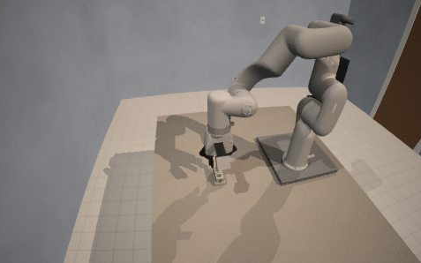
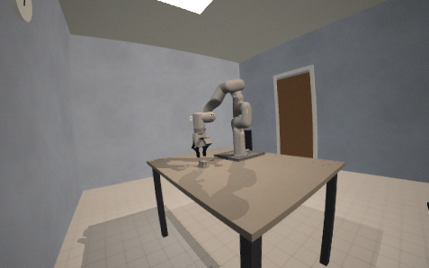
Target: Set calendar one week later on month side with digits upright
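Observation:
The small pale calendar tray with its cubes point(image 1: 218, 177) stands on the brown table, left of the arm's base. It also shows in the exterior view point(image 2: 202, 165) as a small block in the table's far left part. The digits and the month's name are too small to read. My gripper point(image 1: 214, 162) points straight down just above the tray, and in the exterior view point(image 2: 201, 154) its fingertips reach down to the tray. The fingers stand partly open with nothing seen between them.
The arm's grey base plate point(image 1: 296, 159) lies to the right of the tray. The table's left edge point(image 1: 154, 185) runs well away from the tray. A brown door point(image 2: 295, 115) is in the far wall.

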Available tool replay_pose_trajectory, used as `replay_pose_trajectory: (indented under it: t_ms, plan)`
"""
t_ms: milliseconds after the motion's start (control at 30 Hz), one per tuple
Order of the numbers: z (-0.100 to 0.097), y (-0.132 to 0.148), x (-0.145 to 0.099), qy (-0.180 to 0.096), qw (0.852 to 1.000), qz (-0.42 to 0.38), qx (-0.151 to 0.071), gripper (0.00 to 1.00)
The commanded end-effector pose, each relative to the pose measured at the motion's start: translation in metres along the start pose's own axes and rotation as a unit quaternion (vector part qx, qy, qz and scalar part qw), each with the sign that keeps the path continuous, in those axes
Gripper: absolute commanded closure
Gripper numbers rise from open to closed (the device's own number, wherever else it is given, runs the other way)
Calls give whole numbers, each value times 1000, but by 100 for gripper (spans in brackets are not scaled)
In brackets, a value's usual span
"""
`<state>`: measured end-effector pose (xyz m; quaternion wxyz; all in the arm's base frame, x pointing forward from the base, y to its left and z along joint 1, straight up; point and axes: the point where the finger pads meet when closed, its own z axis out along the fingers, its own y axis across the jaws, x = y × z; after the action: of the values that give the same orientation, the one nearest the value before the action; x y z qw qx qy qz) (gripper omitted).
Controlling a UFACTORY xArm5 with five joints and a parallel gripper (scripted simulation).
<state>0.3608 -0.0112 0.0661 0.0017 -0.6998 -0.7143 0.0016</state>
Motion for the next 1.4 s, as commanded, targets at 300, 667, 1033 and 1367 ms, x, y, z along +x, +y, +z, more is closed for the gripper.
replay_pose_trajectory:
  t_ms: [300,667,1033,1367]
  plan:
    - [13,1,0,0,1000,0,-2,53]
    - [18,1,0,0,1000,0,-2,53]
    - [19,1,0,0,1000,0,-2,53]
    - [19,1,0,0,1000,0,-2,53]
